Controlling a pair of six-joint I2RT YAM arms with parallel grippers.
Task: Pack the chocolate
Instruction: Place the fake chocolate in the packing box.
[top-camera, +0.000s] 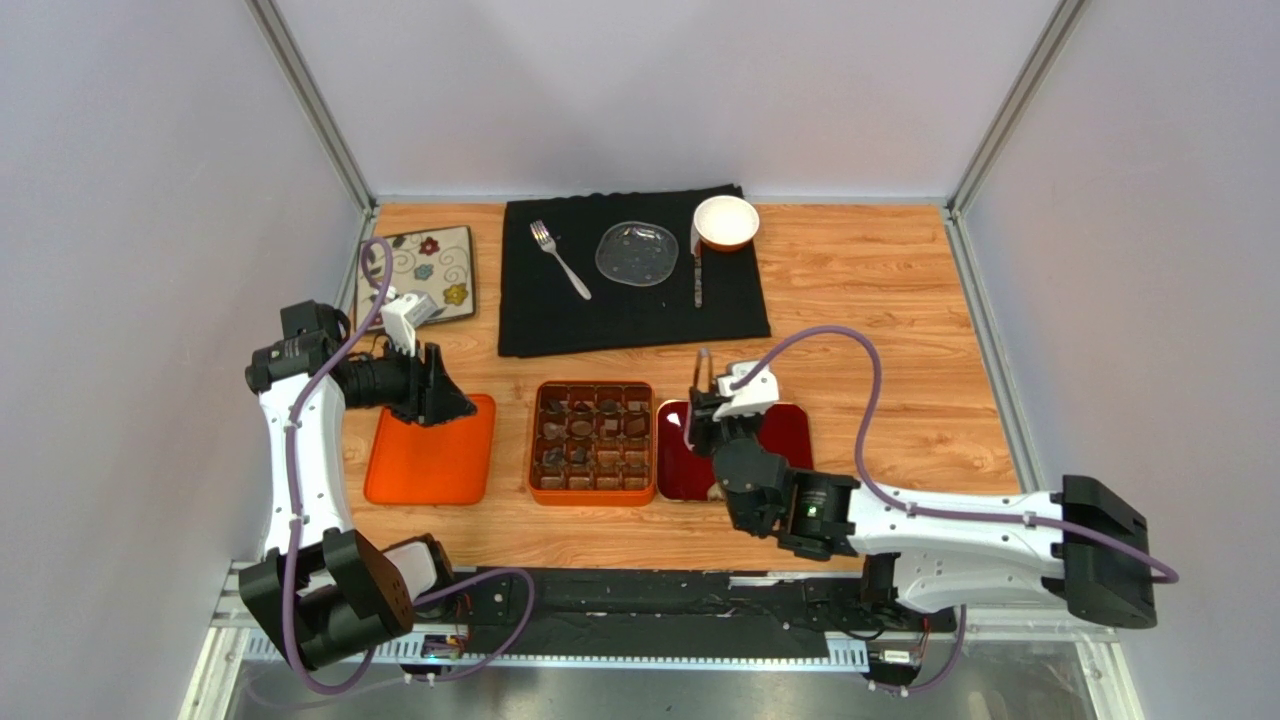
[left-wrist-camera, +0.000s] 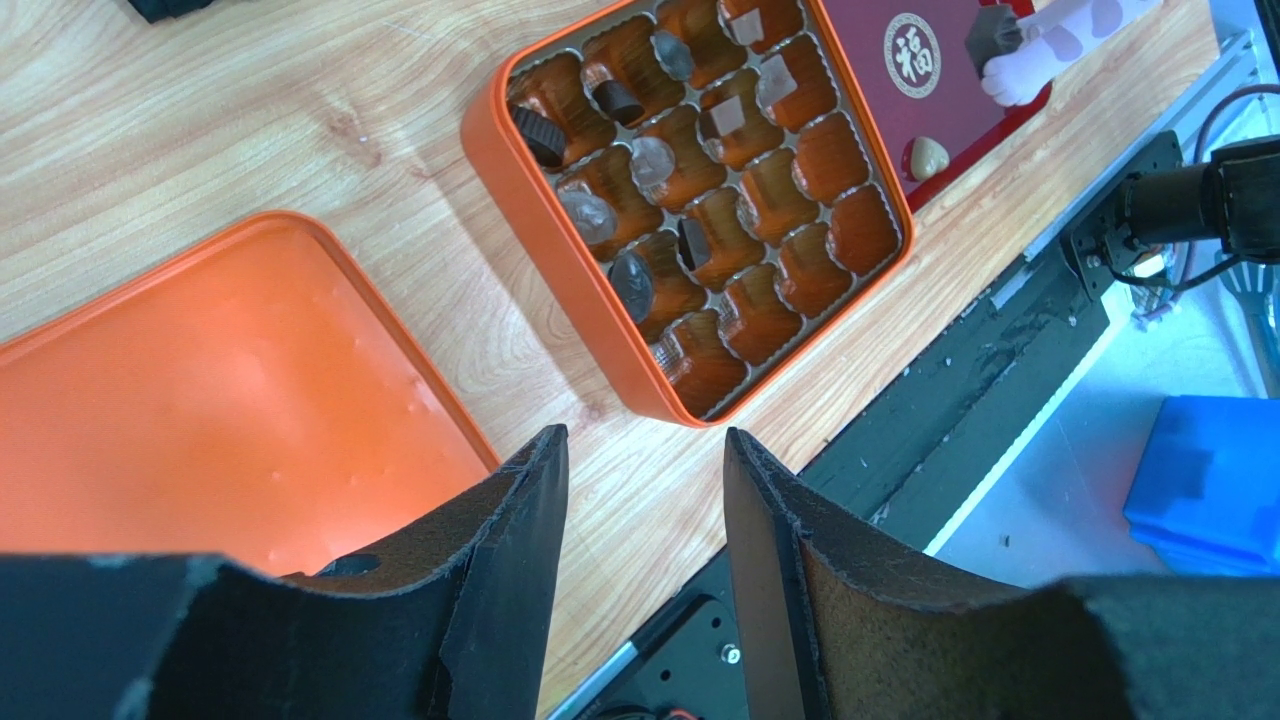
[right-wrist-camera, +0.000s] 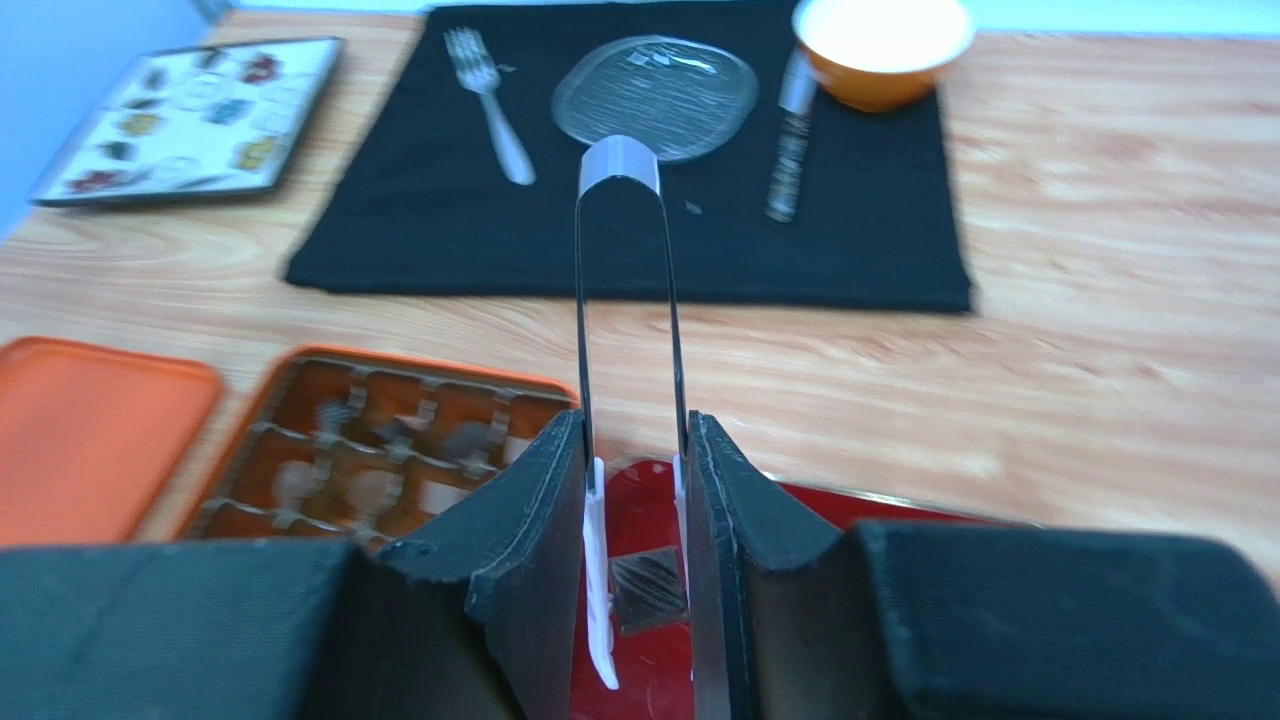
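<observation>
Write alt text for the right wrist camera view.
The right end effector is closed on tongs with a square chocolate between their tips, over a red tray. Behind lie an orange compartment box, an orange lid and a black cloth with a fork, clear plate and bowl.

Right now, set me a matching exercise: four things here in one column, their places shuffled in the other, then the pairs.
1 fork
2 tongs
3 lid
4 red tray

A right of the box
B on the black cloth
C left of the box
D in the right gripper

Pairs: 1-B, 2-D, 3-C, 4-A
</observation>
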